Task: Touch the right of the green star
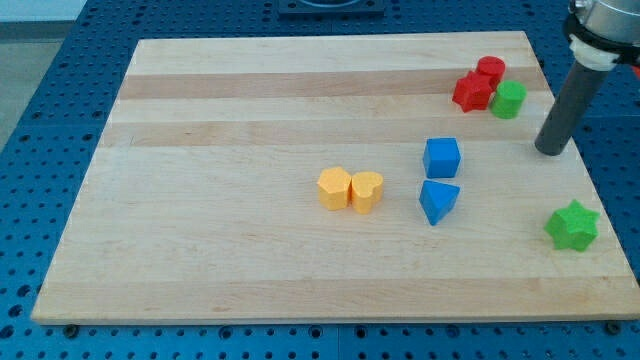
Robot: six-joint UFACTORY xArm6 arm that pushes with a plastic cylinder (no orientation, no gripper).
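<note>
The table (pixel 230 110) is a pale wood board lying on a blue perforated base (pixel 40 150), and its left half carries nothing. Near the middle sit two yellow blocks (pixel 350 189), touching side by side, the right one heart-like in outline. To their right a blue cube (pixel 441 157) stands just above a blue wedge (pixel 438 201), close but apart. Toward the view's top right a red block (pixel 471 92) and a red cylinder (pixel 490 69) press together, with a green cylinder (pixel 508 99) touching them on the right. The arm enters from the top right corner; its dark rod (pixel 565 108) slants down and to the left, and my tip (pixel 549 152) rests on bare wood below and right of the green cylinder. The tool is a plain rod, so it grasps nothing and touches no block. The green star (pixel 572 226) lies near the table's bottom right corner, well below my tip and slightly to its right. Open wood separates the two, while only a narrow strip of table remains between the star and the right edge. The star lies flat; its points spread all round, so no long axis can be made out
</note>
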